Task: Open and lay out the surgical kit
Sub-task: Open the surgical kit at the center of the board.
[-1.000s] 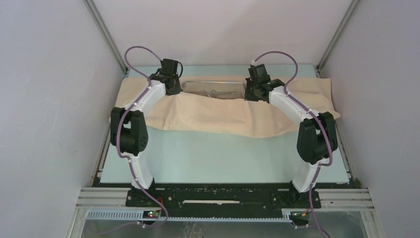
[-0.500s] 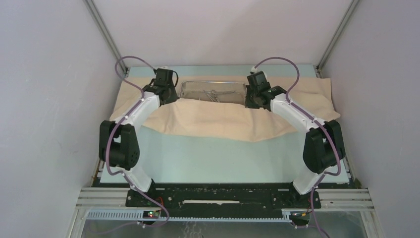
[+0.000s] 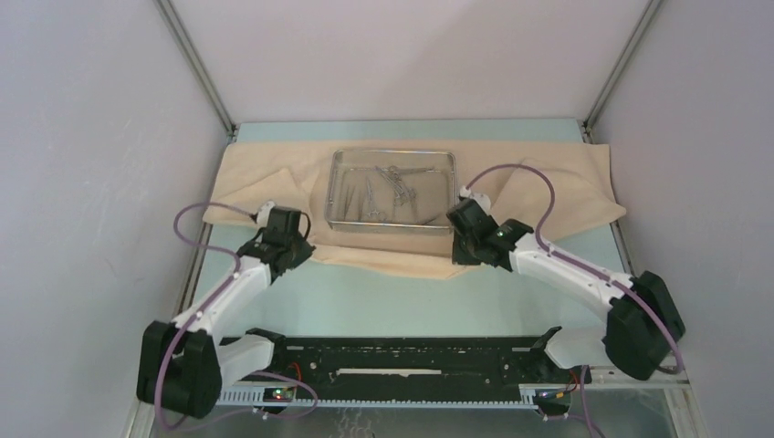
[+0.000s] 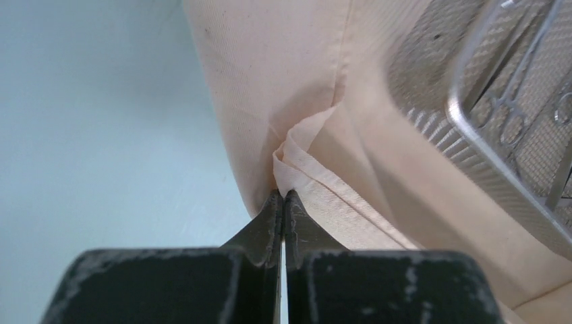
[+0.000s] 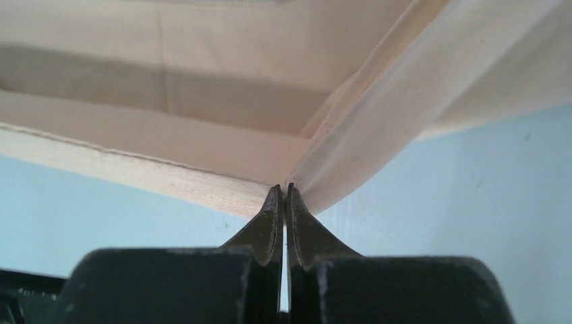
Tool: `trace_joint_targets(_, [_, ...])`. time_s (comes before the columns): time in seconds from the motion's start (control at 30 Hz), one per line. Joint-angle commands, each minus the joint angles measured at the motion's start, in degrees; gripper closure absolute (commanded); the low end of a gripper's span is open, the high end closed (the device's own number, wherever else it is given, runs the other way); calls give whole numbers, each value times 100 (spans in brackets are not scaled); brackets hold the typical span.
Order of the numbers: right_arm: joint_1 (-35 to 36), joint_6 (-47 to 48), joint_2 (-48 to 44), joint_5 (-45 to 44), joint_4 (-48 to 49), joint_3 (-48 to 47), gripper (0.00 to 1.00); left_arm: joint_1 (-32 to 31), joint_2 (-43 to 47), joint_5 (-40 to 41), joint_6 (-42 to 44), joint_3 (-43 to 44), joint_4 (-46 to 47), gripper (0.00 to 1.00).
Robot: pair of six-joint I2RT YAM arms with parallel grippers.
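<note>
Top external — wrapping cloth: soft, limp, light — I hold its near hem pinched tight in left gripper and right gripper.

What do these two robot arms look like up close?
Both the left arm and right arm have white links joined by chunky black joints, with a thin purple cable looping along each. The left gripper and right gripper are matte black, scuffed, tapering to points.

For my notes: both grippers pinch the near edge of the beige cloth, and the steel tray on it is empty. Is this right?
No: the tray is not empty; several instruments lie in it, as the top view shows. The left gripper and right gripper do pinch the cloth.
</note>
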State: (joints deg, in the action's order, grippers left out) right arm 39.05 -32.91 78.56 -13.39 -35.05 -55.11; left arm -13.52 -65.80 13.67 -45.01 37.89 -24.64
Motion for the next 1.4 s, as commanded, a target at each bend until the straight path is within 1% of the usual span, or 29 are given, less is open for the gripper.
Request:
trace_joint_targets(0.0, [394, -937, -823, -217, -163, 693, 100, -20, 920, 407, -1408, -795, -521, 100])
trace_joint_targets(0.2, [1119, -1845, -1646, -371, -470, 1344, 100, -19, 1841, 163, -2649, -1284, -1375, 100])
trace_joint_targets(0.33, [1523, -2342, -2124, -414, -673, 1684, 100, -12, 2238, 271, -3313, -1390, -2189, 100])
trace_joint_targets(0.43, [1737, -2613, -2404, -307, -754, 1899, 100, -13, 2500, 333, -3621, -1372, -2611, 100])
trace_joint_targets(0.5, [1893, -2763, -2522, -265, -887, 1960, 100, -10, 2633, 311, -3683, -1359, -2796, 99])
trace_joint_targets(0.63, [2171, -3006, -2810, -269, -1222, 2082, 100, -10, 2878, 447, -3810, -1271, -3255, 94])
trace_joint_targets(0.77, [2303, -3138, -3084, -118, -1292, 2316, 100, -12, 3069, 381, -3997, -1206, -3600, 92])
trace_joint_targets(0.8, [2327, -3142, -3110, -83, -1272, 2369, 99, -11, 3107, 395, -4019, -1189, -3662, 89])
trace_joint_targets(0.83, [2348, -3143, -3119, -72, -1260, 2409, 94, -10, 3148, 425, -4044, -1155, -3750, 82])
trace_joint_targets(0.9, [2369, -3089, -3125, -76, -1252, 2417, 77, -12, 3245, 518, -3911, -1010, -3883, 62])
trace_joint_targets(0.93, [2377, -3017, -3155, -65, -1215, 2417, 66, -11, 3284, 575, -3747, -882, -3919, 53])
trace_joint_targets(0.97, [2379, -2936, -3224, -33, -1150, 2413, 56, -10, 3313, 638, -3464, -717, -3906, 48])
trace_joint_targets(1.0, [2380, -2846, -3271, -18, -1082, 2392, 49, -10, 3304, 690, -3195, -517, -3898, 44])
trace_joint_targets(1.03, [2380, -2744, -3364, -11, -997, 2360, 45, -13, 3287, 727, -2846, -350, -3761, 42])
trace_joint_targets(1.07, [2379, -2611, -3431, -21, -927, 2307, 43, -11, 3246, 699, -2412, -208, -3513, 41])
trace_joint_targets(1.13, [2375, -2388, -3475, -148, -867, 2129, 41, -10, 3000, 790, -1815, 64, -3164, 38])
trace_joint_targets(1.2, [2346, -2057, -3373, -354, -873, 1865, 38, -10, 2524, 905, -1291, 319, -2790, 33])
trace_joint_targets(1.27, [2248, -1744, -3194, -525, -946, 1551, 36, -10, 1667, 905, -789, 764, -2449, 33])
trace_joint_targets(1.37, [1977, -1306, -2999, -541, -945, 1171, 35, 15, 584, 1102, -401, 1359, -2202, 33])
